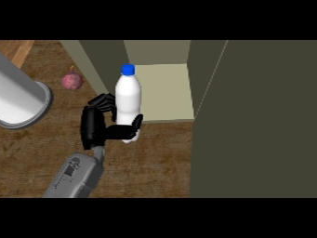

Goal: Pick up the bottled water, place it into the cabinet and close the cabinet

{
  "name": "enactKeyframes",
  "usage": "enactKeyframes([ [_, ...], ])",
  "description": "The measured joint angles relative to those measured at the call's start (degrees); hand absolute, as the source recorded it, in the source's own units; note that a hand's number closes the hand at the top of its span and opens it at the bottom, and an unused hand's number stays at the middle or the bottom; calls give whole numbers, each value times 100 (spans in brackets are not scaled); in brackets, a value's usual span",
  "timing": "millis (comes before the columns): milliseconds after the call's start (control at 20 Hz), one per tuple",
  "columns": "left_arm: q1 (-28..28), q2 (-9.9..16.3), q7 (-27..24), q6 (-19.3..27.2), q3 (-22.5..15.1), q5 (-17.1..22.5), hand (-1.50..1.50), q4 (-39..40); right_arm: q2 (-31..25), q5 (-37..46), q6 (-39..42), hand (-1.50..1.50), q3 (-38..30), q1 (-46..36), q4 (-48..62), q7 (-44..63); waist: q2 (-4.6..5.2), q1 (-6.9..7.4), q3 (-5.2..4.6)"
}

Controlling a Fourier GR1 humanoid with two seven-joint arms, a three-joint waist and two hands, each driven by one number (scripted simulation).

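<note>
Bottled water (128, 100), gripped upright by the right robot hand (97, 125), stands before the open cabinet (162, 95) shelf's front edge.

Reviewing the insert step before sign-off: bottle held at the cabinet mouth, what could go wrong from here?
1. The hand grips the bottled water low on its body, so the tall top may tip during the push in.
2. The bottle hangs close to the cabinet's left wall and just before the shelf edge; it could clip either.
3. The open door stands to the right of the bottle and might be knocked.
The other hand is not seen.
</note>
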Motion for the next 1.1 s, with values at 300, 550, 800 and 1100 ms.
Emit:
enactKeyframes([
  [300,16,47,-116,409,51,-133,150,9,-78,-45,59,-150,82,-45,27,-26,3,-116,1],
  [550,28,144,-176,628,20,-262,-150,13,-162,-69,120,-150,67,-136,70,-57,12,-204,5],
  [800,82,343,-97,838,-116,-473,-150,-83,-241,-96,105,-150,107,-239,82,-49,18,-277,22],
  [1100,140,528,152,1028,-278,-628,-150,-197,-311,-118,122,-150,160,-340,92,-59,28,-384,32],
])
